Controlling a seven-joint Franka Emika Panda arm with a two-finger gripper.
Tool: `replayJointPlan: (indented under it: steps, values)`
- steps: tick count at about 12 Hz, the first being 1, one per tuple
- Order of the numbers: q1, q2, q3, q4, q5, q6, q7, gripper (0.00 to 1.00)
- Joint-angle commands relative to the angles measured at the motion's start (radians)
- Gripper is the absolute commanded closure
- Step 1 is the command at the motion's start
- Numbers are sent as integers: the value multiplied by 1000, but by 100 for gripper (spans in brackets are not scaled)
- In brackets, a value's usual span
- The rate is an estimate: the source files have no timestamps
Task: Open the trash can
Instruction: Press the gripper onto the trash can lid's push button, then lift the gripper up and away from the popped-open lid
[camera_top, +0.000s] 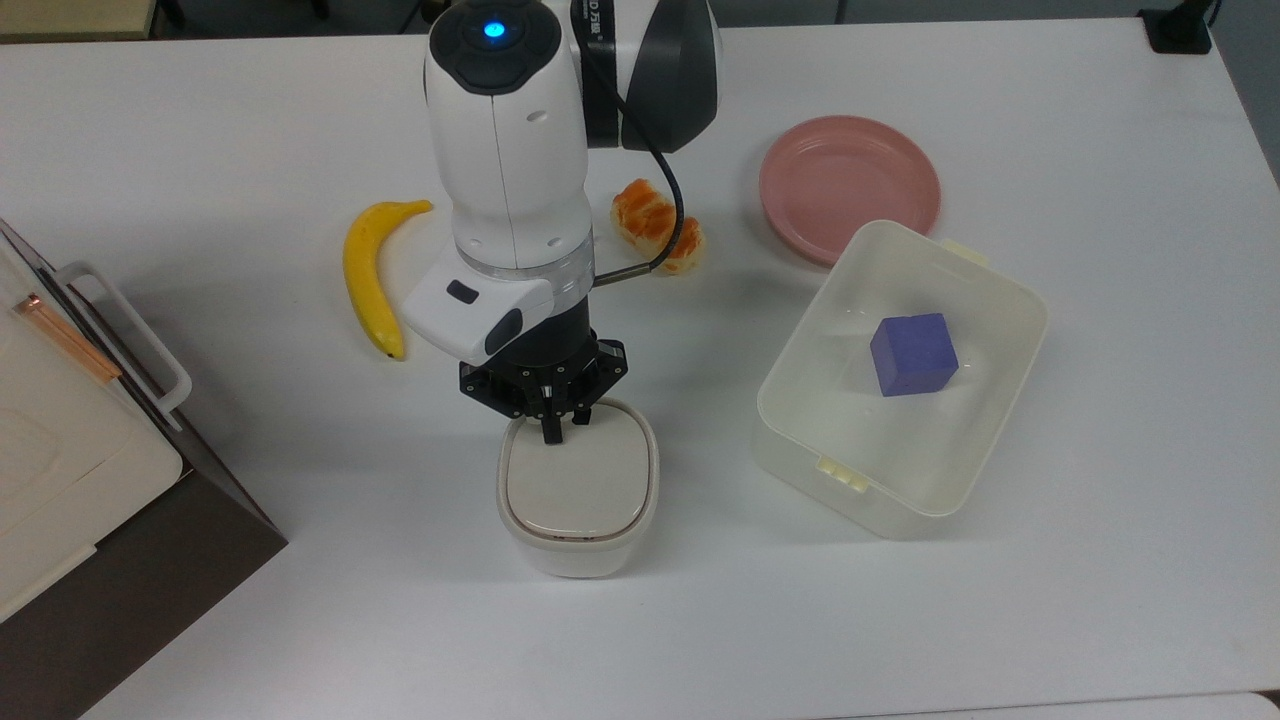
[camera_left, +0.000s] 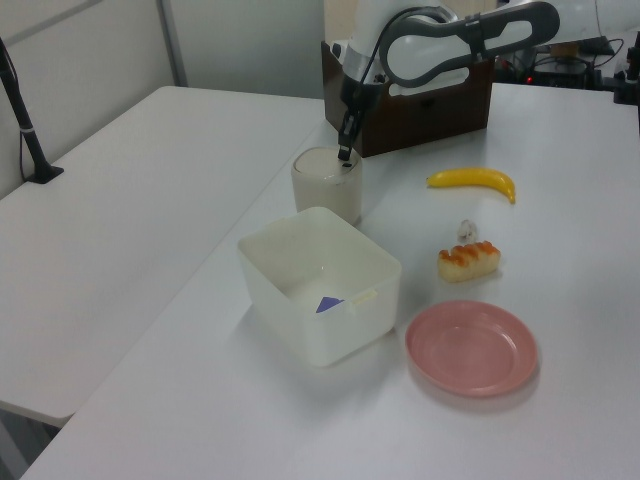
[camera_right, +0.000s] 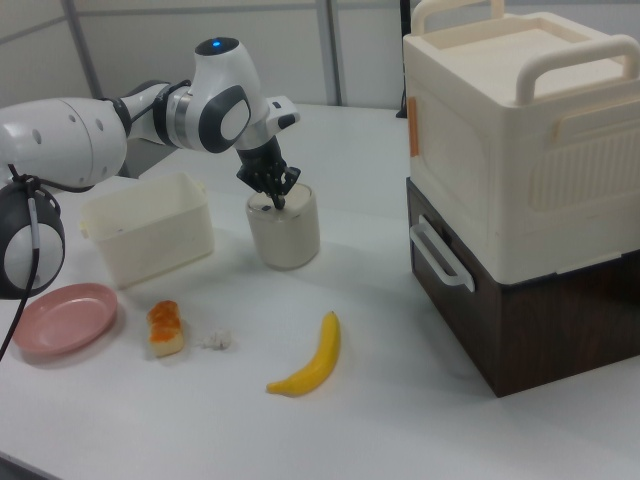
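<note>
Trash can (camera_top: 578, 490) sits lower centre of the top view, on the white bench (camera_top: 200, 150); centre-left in the right view, upper centre in the left view. Small, cream, rounded-square body; beige flip lid (camera_top: 578, 478) lying flat and shut.

Gripper (camera_top: 551, 432) points down at a slight tilt over the lid's upper edge in the top view, fingers pressed together into one narrow tip. Tip lies over the rim where the release button would be; the button itself is hidden under the gripper. In the right view the tip (camera_right: 278, 200) meets the top of the can; real contact or just above, cannot tell.

Handling, as judged: light thin plastic, stiff walls, smooth sides. Likely to slide or tip on the bench if pushed sideways, so any press should go straight down. No grasp wanted; the place to act is the button at the rim, with a short firm poke. Lid probably springs up, hinged on the opposite edge.

Nearby: translucent tub (camera_top: 1000, 300) with purple cube (camera_top: 913, 354) at right of the top view, banana (camera_top: 365, 275) upper left, pink plate (camera_top: 848, 185) upper right.
</note>
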Motion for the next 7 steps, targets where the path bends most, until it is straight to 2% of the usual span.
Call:
replayJointPlan:
  steps: [1, 5, 7]
  values:
    - [8, -64, -3, -37, -1, 0, -13, 100]
    - [-9, -200, -5, -71, 4, -139, -13, 98]
    - [-26, -266, -5, -139, 2, -211, -15, 95]
